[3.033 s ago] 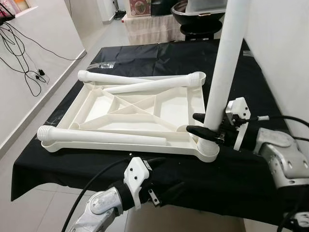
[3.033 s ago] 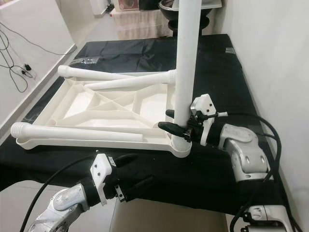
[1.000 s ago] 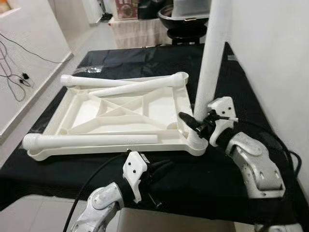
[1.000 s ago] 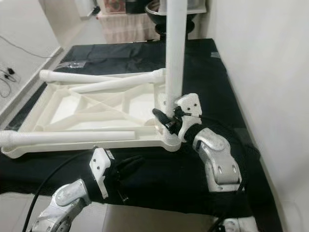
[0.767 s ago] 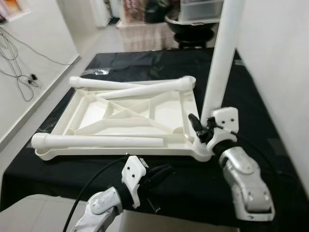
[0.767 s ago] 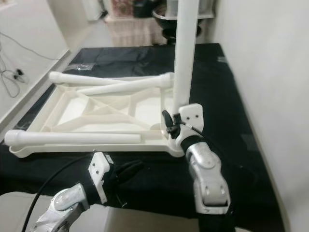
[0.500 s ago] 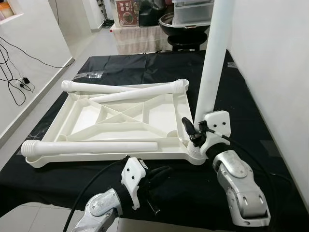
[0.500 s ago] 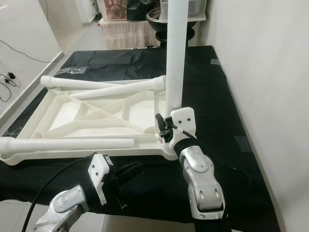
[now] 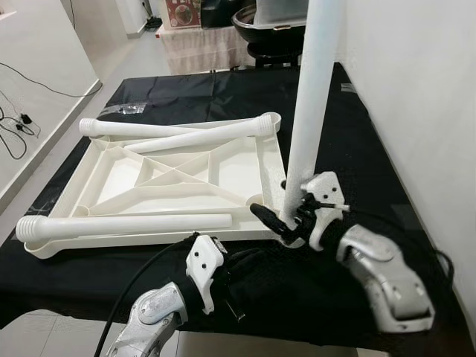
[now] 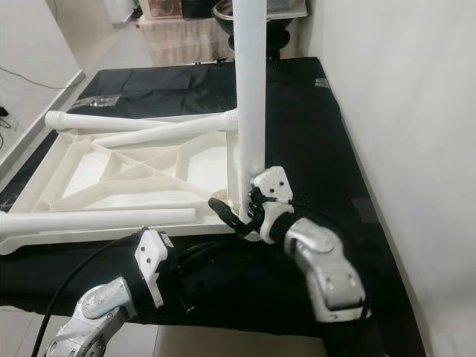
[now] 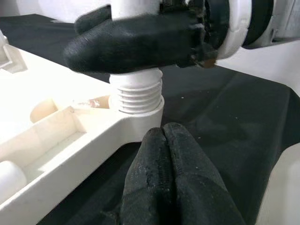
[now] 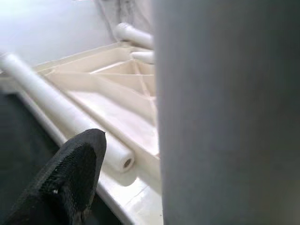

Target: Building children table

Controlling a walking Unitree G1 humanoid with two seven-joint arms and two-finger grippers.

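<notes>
A white children's tabletop (image 9: 182,175) lies upside down on a black cloth. One white leg (image 9: 309,111) stands upright in its near right corner socket, with its threaded end (image 11: 136,93) partly exposed above the socket. My right gripper (image 9: 286,216) is open around the base of this leg, with one black finger (image 12: 70,173) beside it. My left gripper (image 9: 245,262) hovers just above the cloth just in front of that corner, its fingers (image 11: 168,178) pressed together and holding nothing. Three loose legs lie on the tabletop: one along the front (image 9: 126,224) and two at the back (image 9: 193,134).
The black-covered table (image 9: 223,85) runs along a white wall (image 9: 416,89) on the right. A small clear bag (image 9: 128,109) lies at the table's far left. To the left is light floor with cables (image 9: 15,123). A dark bowl on a stand (image 9: 268,33) is behind the table.
The view has shifted. My right forearm has turned a little while the gripper stays on the leg's base. The left gripper remains in front of the corner.
</notes>
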